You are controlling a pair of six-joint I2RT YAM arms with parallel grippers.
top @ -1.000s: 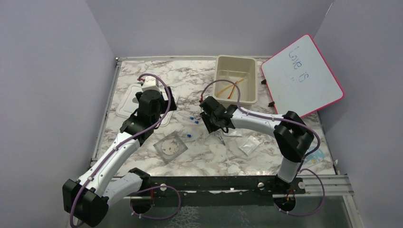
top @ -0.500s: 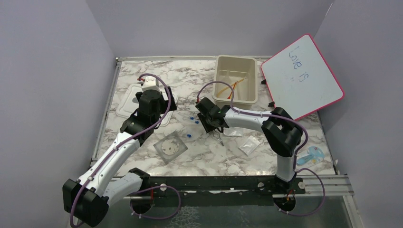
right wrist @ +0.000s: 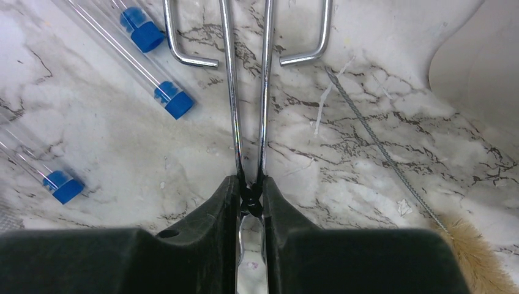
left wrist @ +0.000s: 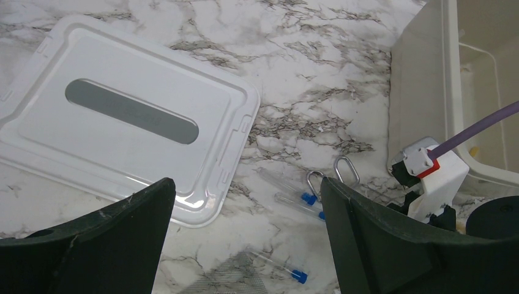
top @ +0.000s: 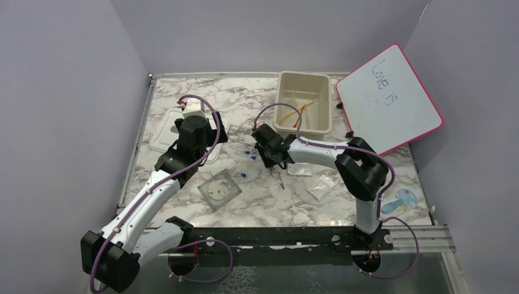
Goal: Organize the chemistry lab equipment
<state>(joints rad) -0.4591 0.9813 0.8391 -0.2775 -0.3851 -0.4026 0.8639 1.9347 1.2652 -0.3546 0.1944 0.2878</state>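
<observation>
Viewed from above, my right gripper (right wrist: 251, 193) sits low at the middle of the marble table (top: 257, 211), just in front of the beige tub (top: 322, 128). Its two fingers are clenched on the stem of a pair of chrome wire tongs (right wrist: 264, 92), which lie flat on the marble and point away from the wrist. Three blue-capped tubes (right wrist: 174, 101) lie close on one side of the tongs, the nearest just beside a bent wire handle. On the other side is a brush (right wrist: 474, 260), its twisted wire stem slanting away, with a narrow strip of bare marble between it and the tongs. The tub's rounded corner shows beyond the brush. My left gripper (left wrist: 245, 190) hangs released, jaws spread wide and holding nothing, above the near corner of the white lid (left wrist: 122, 122). The lid lies flat close to the table's left edge. Between the lid's edge and the tub wall there is open marble, broken only by the tubes and the looped ends of the tongs. A square wire gauze with a round white centre lies toward the near edge, apart from both grippers. A clear packet (top: 321, 186) lies beside the right arm. Thin amber and red pieces (top: 298, 115) rest inside the tub. A pink-framed whiteboard (top: 388, 101) leans over the far right corner.
</observation>
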